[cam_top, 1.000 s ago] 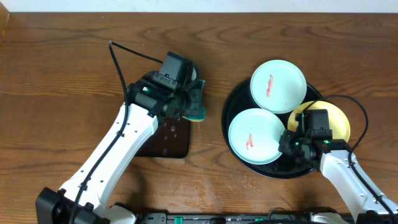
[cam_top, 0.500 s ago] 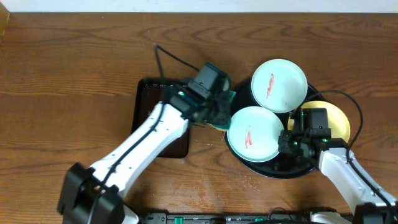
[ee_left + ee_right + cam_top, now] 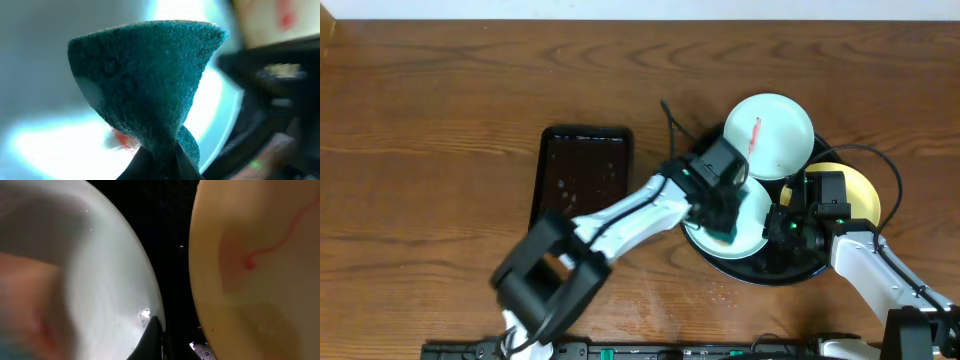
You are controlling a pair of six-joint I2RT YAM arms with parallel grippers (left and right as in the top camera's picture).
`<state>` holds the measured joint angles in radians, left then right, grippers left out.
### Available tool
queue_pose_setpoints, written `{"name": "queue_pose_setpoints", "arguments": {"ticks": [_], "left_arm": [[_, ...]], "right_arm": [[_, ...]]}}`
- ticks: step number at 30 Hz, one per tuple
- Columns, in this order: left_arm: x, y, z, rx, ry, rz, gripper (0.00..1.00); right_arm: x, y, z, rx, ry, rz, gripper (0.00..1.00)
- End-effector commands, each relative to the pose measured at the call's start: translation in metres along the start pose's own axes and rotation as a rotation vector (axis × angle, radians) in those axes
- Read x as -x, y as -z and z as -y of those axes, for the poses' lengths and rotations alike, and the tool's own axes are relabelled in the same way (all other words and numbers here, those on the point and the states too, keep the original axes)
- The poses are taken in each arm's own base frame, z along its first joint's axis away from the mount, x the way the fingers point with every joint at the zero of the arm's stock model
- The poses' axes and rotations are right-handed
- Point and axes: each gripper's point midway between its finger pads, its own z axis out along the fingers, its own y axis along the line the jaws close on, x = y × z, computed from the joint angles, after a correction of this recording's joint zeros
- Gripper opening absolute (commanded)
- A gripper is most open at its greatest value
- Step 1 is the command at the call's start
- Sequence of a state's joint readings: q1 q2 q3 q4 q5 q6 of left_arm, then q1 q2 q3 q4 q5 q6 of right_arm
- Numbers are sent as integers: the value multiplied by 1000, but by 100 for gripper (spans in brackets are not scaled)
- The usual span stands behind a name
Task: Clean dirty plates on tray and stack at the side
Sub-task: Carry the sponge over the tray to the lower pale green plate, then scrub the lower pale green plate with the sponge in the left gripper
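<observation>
The round black tray (image 3: 752, 277) holds three plates. The back mint plate (image 3: 768, 135) has a red smear. The yellow plate (image 3: 861, 186) is partly hidden by my right arm; its red smear shows in the right wrist view (image 3: 260, 265). My left gripper (image 3: 724, 232) is shut on a teal sponge (image 3: 150, 75) and holds it on the front mint plate (image 3: 756, 208), next to its red smear (image 3: 122, 141). My right gripper (image 3: 784, 226) is shut on that plate's right rim (image 3: 100, 280), one finger (image 3: 154, 341) lying over the edge.
A smaller rectangular black tray (image 3: 582, 176), wet with droplets, lies left of the round tray. Bare wood tabletop (image 3: 430, 150) stretches to the left and along the back. My left arm spans from the front edge across to the round tray.
My left arm has swung right with the sponge, from the rectangular tray to the front mint plate. My right gripper has stayed at that plate's rim.
</observation>
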<state>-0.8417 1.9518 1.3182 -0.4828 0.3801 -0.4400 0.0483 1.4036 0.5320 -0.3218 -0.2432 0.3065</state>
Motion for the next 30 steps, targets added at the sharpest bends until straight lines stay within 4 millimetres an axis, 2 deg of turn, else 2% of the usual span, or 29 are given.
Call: {"name": "queue_pose_setpoints", "arguments": {"ticks": [1,4,5,6,8,10,13,16,18,21,25,30], "left_arm": [[1,-13,-6,-15,100,-38,8],[1,-20,-30,54,138,-43,7],[2,-17,-46,124,174,-30,7],[6,-9,-76,260,207,10,8],[13,5,-102,403,214,56,7],[22,20,-119,523,193,97,7],[36,34,-126,608,129,142,8],[43,32,-122,584,114,165,7],[45,22,-112,511,113,155,8],[42,-4,-86,331,118,100,8],[28,-35,-40,31,120,-26,7],[16,-45,-6,-131,86,-95,8]], "right_arm": [[-15,-7,-2,23,-12,-61,1],[-16,-7,-2,23,-13,-61,1],[-16,-7,-2,23,-15,-62,1],[-17,-7,-1,21,-25,-66,1],[-17,-7,-1,20,-25,-68,1],[-17,-7,-1,20,-26,-69,1],[-17,-7,-1,20,-25,-68,1],[-17,-7,-1,20,-26,-69,1],[-17,-7,-1,20,-26,-69,1],[-17,-7,-1,20,-26,-69,1],[-17,-7,-1,20,-26,-69,1],[-17,-7,-1,20,-25,-68,1]]}}
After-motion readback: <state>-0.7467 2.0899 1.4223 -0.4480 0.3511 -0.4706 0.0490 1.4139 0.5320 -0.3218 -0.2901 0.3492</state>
